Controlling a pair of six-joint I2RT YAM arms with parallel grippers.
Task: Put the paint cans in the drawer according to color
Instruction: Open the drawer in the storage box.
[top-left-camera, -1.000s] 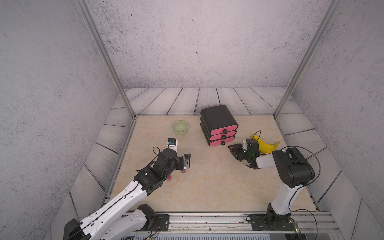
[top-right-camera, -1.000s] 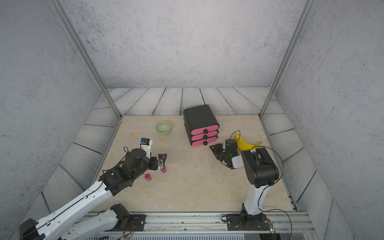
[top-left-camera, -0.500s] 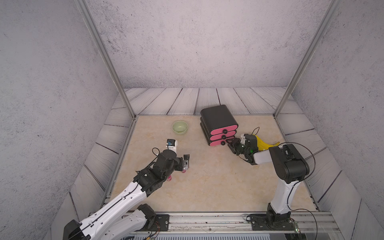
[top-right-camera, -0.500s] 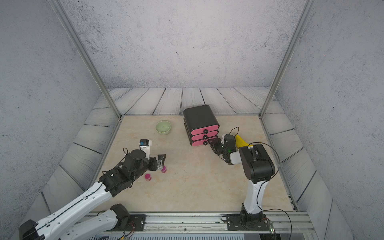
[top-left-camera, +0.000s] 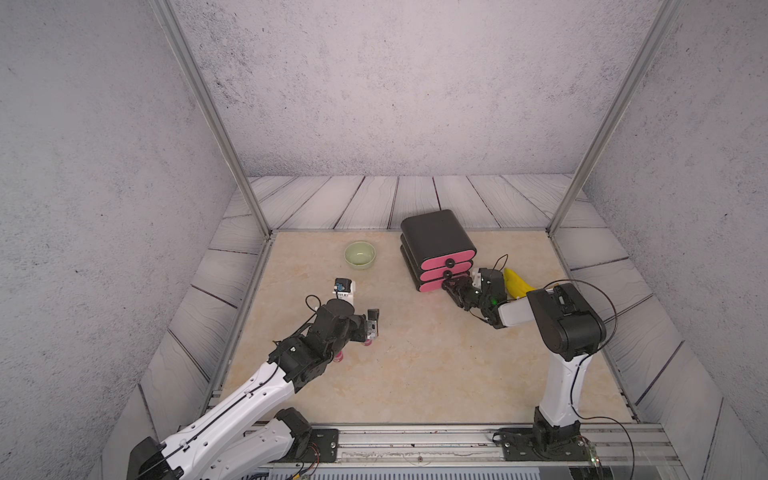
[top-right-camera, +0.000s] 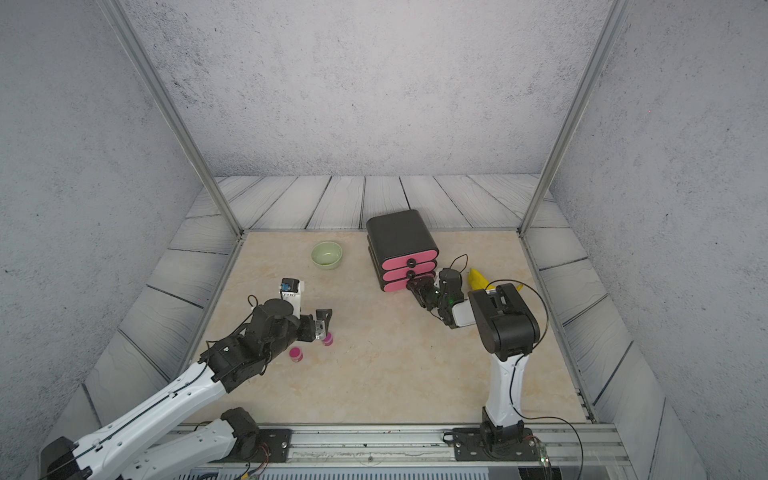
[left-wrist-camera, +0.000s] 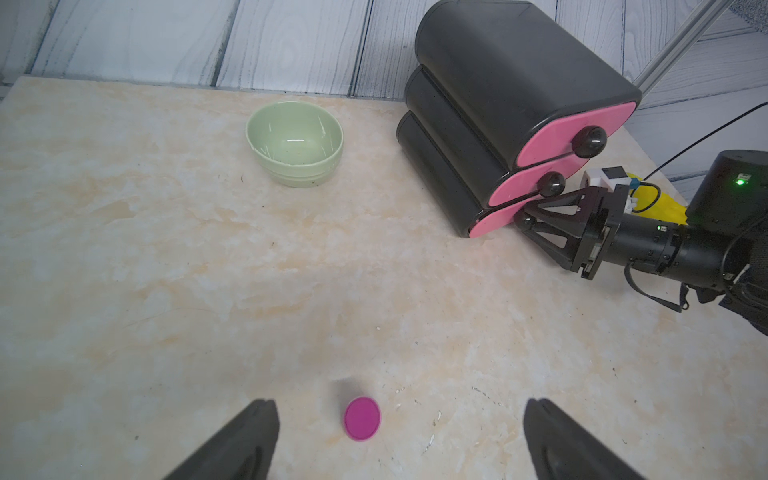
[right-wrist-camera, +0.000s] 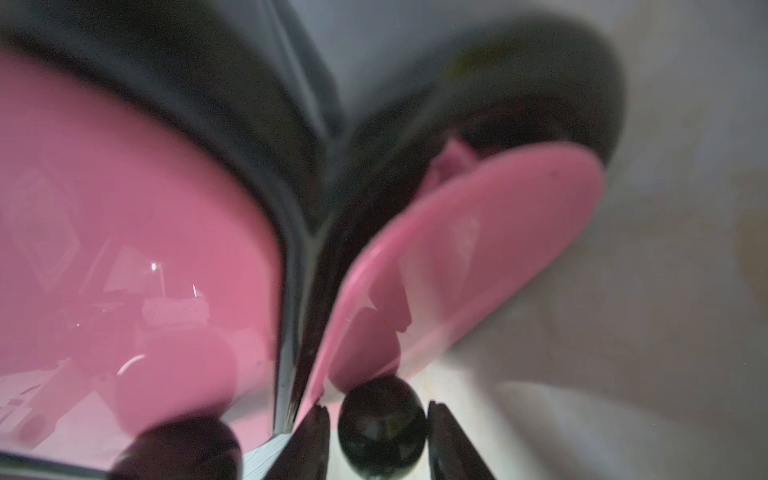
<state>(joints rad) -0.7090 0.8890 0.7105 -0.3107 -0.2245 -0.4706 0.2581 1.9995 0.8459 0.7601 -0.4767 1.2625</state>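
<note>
Left wrist, bowl (left-wrist-camera: 299, 168) near drawer (left-wrist-camera: 498, 83), banana (left-wrist-camera: 660, 205) beside right tool (left-wrist-camera: 524, 221)

Two magenta-lidded paint cans (top-right-camera: 296, 353) (top-right-camera: 327, 339) are counted. One drawer chest (top-right-camera: 399, 235) with three pink fronts (top-right-camera: 395, 263) is present. One green bowl (top-right-camera: 327, 262) and one banana (top-right-camera: 478, 279) are recorded.
</note>
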